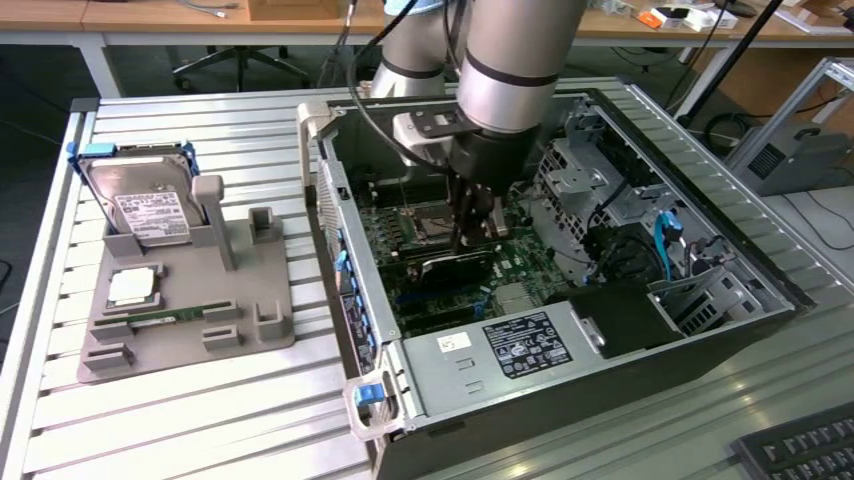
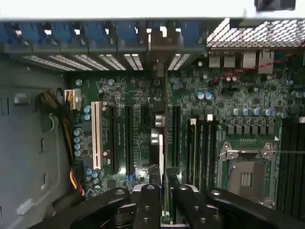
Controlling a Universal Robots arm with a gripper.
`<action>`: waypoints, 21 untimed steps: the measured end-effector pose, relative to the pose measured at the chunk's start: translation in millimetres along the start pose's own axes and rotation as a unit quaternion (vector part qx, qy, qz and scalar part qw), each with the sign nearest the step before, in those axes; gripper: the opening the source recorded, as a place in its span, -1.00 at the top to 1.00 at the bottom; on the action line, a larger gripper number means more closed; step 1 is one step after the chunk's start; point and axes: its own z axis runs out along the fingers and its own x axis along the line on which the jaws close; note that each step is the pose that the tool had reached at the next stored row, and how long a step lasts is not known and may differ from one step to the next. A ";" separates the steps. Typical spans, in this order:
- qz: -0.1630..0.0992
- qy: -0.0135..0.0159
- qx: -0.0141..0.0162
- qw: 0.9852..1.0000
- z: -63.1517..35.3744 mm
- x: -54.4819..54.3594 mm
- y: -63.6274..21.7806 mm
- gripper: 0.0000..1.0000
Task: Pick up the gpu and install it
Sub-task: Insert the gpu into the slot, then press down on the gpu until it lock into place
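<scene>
Green board fills the floor of the open case (image 1: 400, 350), and the arm reaches down into it from above. The hand (image 1: 473, 238) sits low inside the case, just above the motherboard (image 1: 521, 285). The gpu (image 1: 454, 262) stands on edge directly under the hand, running along the slot rows toward the case's rear wall. In the wrist view the gpu (image 2: 159, 138) appears edge-on as a thin vertical strip between the black slots, its far end meeting the metal bracket area by the blue clips (image 2: 119, 33). The hand (image 2: 163, 191) has its 2 dark fingers (image 2: 148, 202) drawn narrow, 1 on each side of the card's near edge and still closing, so it does not grip the gpu yet. To one side of the card lies the white slot (image 2: 97, 136); to the other, the empty CPU socket (image 2: 245, 174). On the slatted surface (image 1: 200, 420), at the exterior view's left and well apart from the case, a grey tray (image 1: 260, 310) holds a hard drive (image 1: 150, 215) standing upright, a CPU (image 1: 131, 287) and a RAM stick (image 1: 167, 317).
</scene>
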 end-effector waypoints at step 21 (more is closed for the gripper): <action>-0.006 0.004 -0.009 1.000 5.1 -7.1 16.4 0.80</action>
